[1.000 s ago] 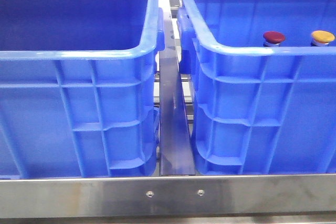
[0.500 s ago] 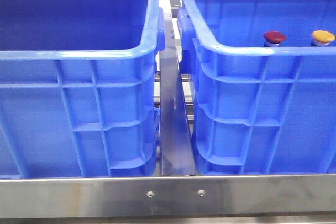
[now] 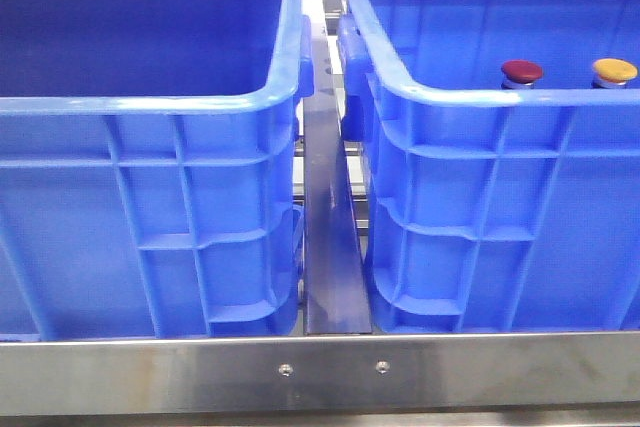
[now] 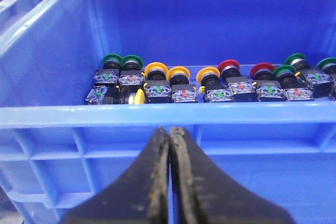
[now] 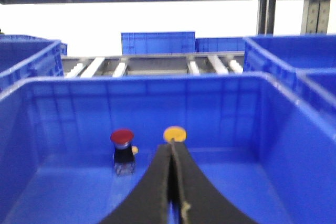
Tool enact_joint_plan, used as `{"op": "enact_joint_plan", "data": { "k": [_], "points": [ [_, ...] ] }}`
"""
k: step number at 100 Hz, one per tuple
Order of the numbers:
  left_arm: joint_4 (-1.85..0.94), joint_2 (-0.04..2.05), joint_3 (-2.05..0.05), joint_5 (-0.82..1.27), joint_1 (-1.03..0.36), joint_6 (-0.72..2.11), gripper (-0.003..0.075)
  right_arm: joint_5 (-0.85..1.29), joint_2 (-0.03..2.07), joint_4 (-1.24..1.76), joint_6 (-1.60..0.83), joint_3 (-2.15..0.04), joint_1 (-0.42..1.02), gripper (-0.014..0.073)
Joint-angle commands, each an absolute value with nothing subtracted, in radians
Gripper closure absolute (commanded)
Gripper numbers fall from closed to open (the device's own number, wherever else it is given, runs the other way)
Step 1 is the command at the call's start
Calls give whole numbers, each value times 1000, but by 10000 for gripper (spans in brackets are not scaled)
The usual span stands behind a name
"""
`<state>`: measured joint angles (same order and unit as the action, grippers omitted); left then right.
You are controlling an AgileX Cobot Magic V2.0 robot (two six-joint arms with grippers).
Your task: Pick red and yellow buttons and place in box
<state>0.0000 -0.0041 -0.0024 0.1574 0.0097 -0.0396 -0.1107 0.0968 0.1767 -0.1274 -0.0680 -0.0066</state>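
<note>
The red button (image 3: pixel 521 71) and the yellow button (image 3: pixel 614 70) stand upright side by side inside the right blue bin (image 3: pixel 480 95); only their caps show above its rim in the front view. In the right wrist view the red button (image 5: pixel 122 136) stands on the bin floor with the yellow button (image 5: pixel 174 133) beside it. My right gripper (image 5: pixel 171 148) is shut and empty, its tip in line with the yellow cap and short of it. My left gripper (image 4: pixel 169 129) is shut and empty, just outside a blue bin's near wall (image 4: pixel 157 114). Neither gripper shows in the front view.
The bin in the left wrist view holds a row of several green, yellow (image 4: pixel 156 70) and red (image 4: pixel 229 66) buttons along its far side. A second blue bin (image 3: pixel 150 102) stands at the left, with a metal rail (image 3: pixel 330 247) between the bins. More bins stand behind.
</note>
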Motion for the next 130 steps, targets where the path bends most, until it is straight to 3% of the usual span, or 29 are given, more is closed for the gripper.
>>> {"op": "enact_joint_plan", "data": {
  "k": [1, 10, 22, 130],
  "points": [
    [-12, -40, 45, 70, 13, -40, 739, -215, 100, 17, 36, -45, -7, 662],
    [-12, -40, 45, 70, 13, -40, 739, -221, 53, -17, 82, 13, -9, 662],
    [-12, -40, 45, 70, 13, -40, 739, -73, -43, -47, 81, 9, -9, 662],
    [-12, -38, 45, 72, 13, -40, 739, -57, -36, -51, 81, 8, -10, 662]
  ]
}}
